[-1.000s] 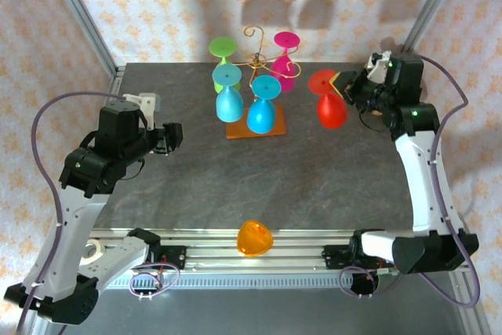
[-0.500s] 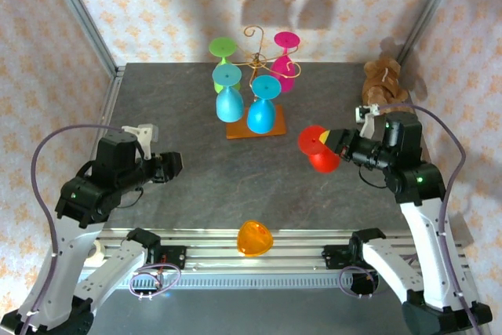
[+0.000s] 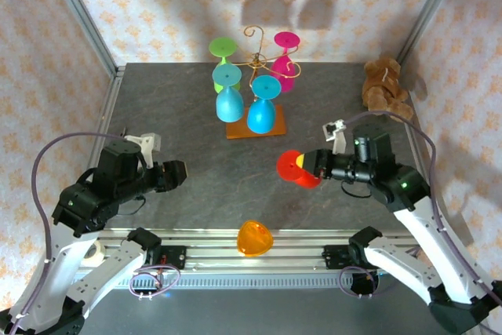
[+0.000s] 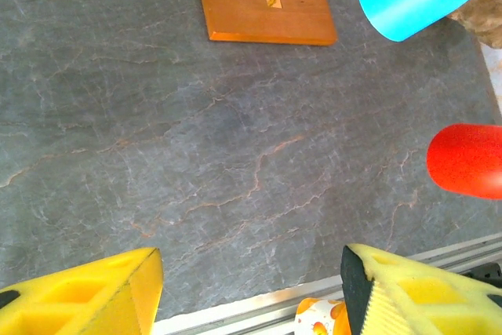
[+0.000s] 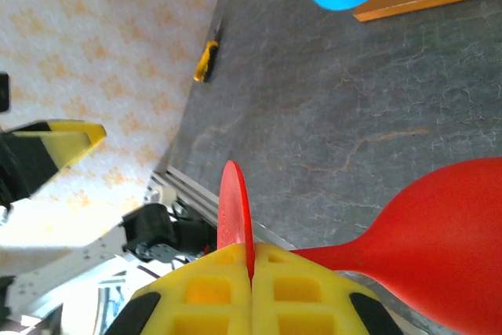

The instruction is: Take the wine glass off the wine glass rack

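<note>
Since a second ago the right gripper (image 3: pixel 304 165) has carried the red wine glass (image 3: pixel 307 179) away from the far right of the table (image 3: pixel 196 194) and toward the near middle, well apart from the wine glass rack (image 3: pixel 255 59); the left gripper (image 3: pixel 177 172) has also drawn nearer the front edge. The right wrist view shows the right gripper (image 5: pixel 251 268) with its yellow fingers (image 5: pixel 196 288) pressed together on the foot of the red wine glass (image 5: pixel 439 249); the rest of the flat red foot stands edge-on just beyond the fingertips, and the bowl swells out to the right of them. From above, the glass hangs upside down from the grip, foot up and bowl down; whether it hangs clear of the table I cannot say for sure, though it seems lifted.

The left gripper (image 4: pixel 251 272) stands wide with nothing between its yellow fingers (image 4: pixel 86 296), over bare grey table near the front rail; the red wine glass (image 4: pixel 469 161) shows off to its right.

At the far middle the rack's orange-brown base (image 3: pixel 255 131) sits flat; hanging bowl-down from the gold arms are a green glass (image 3: pixel 223 47), a magenta glass (image 3: pixel 285 68) and two blue glasses (image 3: pixel 262 115). An orange cup (image 3: pixel 255 238) lies on the front rail; a brown teddy bear (image 3: pixel 384 84) sits at the far right edge.
</note>
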You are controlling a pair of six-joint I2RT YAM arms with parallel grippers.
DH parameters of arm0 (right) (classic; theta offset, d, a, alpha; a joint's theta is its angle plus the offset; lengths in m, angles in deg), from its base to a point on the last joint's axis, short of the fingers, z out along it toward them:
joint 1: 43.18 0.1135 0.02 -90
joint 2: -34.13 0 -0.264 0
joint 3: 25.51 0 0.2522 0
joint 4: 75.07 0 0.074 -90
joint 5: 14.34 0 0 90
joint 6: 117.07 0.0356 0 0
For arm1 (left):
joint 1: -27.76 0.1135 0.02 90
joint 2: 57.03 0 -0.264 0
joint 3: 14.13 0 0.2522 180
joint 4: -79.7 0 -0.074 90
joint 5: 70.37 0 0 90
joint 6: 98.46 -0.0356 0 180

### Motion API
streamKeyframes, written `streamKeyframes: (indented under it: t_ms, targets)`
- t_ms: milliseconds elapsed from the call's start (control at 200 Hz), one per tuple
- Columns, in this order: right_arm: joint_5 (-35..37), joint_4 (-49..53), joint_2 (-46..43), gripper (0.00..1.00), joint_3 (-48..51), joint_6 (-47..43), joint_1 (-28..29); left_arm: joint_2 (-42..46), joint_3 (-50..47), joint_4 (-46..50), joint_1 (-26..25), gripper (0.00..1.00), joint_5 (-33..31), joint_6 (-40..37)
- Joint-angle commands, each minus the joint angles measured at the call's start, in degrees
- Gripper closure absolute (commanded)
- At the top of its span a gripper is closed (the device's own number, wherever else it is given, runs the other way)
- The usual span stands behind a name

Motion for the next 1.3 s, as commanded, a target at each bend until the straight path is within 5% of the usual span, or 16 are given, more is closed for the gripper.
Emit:
streamKeyframes:
  t_ms: [0, 315, 1291]
  targets:
    - [9.4, -5.6, 0.3, 1.0, -0.8, -2.2, 5.5, -1.5, -0.6, -3.7, -0.4, 0.37, 1.9, 2.7]
    - [28.1, -12.3, 12.8, 1.0, -3.9, -7.7, 24.8, -5.1, -2.0, -8.8, -0.4, 0.37, 8.9, 6.4]
    - [50.5, -30.5, 27.7, 1.0, 1.8, -20.9, 43.7, -4.5, -12.3, -15.3, -0.4, 0.27, 24.8, 22.5]
